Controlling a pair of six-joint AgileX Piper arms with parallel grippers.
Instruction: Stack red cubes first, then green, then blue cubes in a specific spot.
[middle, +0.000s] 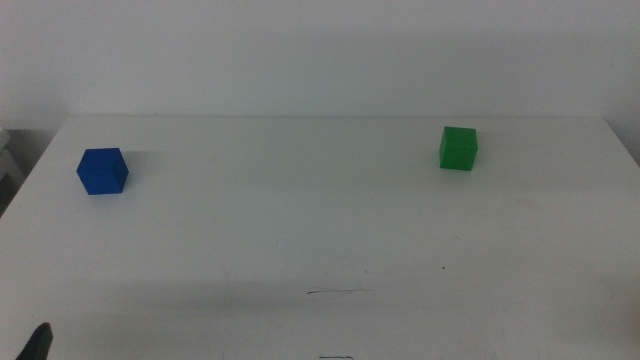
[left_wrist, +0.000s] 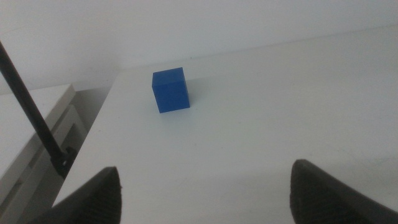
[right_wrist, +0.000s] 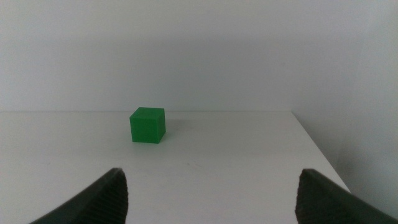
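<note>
We see two cubes on the table (middle: 320, 240), both toward its far edge and well apart from each other. The blue cube (middle: 102, 171) sits at the far left, near the table's left edge; the green cube (middle: 458, 148) sits to the right, slightly farther back. Between them the tabletop lies bare. The left gripper (left_wrist: 205, 193) waits at the near left corner, facing the blue cube; the right gripper (right_wrist: 208, 196) faces the green cube from the near side, jaws set wide

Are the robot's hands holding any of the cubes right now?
No. Both hands, left and right, are open and empty; the blue cube and green cube sit untouched.
</note>
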